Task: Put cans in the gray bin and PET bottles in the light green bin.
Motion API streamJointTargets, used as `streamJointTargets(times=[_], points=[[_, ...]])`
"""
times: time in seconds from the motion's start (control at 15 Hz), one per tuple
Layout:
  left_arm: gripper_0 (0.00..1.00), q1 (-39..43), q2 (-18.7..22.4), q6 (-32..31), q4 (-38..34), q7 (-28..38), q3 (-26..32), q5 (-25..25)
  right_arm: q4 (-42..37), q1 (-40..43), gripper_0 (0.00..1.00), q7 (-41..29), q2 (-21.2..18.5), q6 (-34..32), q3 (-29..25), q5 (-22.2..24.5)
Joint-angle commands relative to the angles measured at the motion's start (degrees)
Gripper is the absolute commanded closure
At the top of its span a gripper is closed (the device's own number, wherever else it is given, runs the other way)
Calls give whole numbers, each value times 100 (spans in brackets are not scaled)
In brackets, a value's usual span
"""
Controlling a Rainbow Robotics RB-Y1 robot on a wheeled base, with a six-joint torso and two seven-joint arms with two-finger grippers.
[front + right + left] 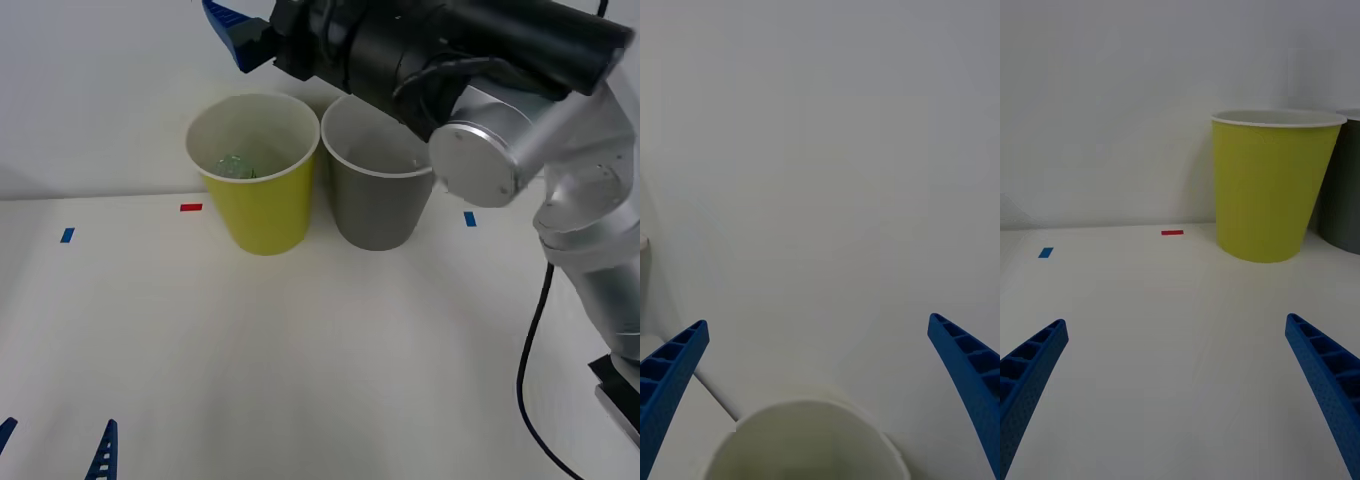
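The right gripper [235, 30], its blue ribbed fingers spread wide and holding nothing, hangs above the far rims of the two tapered, cup-shaped bins. The PET bottle [236, 165], clear plastic with a green label, lies at the bottom of the smooth light green bin [262, 205], which touches the matte gray bin [378, 200] on its right. The left gripper [1180, 390] sits low at the near left of the white table [300, 360], fingers likewise spread and empty.

Lighting bright, even, diffuse. Soft shadow under the light green bin [258, 170] toward 6 o'clock on the table [300, 360]. Mild glare on the white surface. Focus acceptable throughout.
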Motion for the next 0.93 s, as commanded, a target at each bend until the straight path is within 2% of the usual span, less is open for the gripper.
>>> streamJointTargets(times=[0.07, 0.27, 0.8, 0.93], points=[[0, 0, 0, 0, 0, 0, 0, 0, -1122, 958, 0, -517, -739, 145, -415, -30], [0, 0, 0, 0, 0, 0, 0, 0, -1658, 1635, 0, -579, -1099, 154, -784, -4], [0, 0, 0, 0, 0, 0, 0, 0, -2449, 3577, 0, -631, -1073, 154, -1980, 286], [0, 0, 0, 0, 0, 0, 0, 0, -2748, 3999, 0, -649, -1037, 444, -2191, 392]])
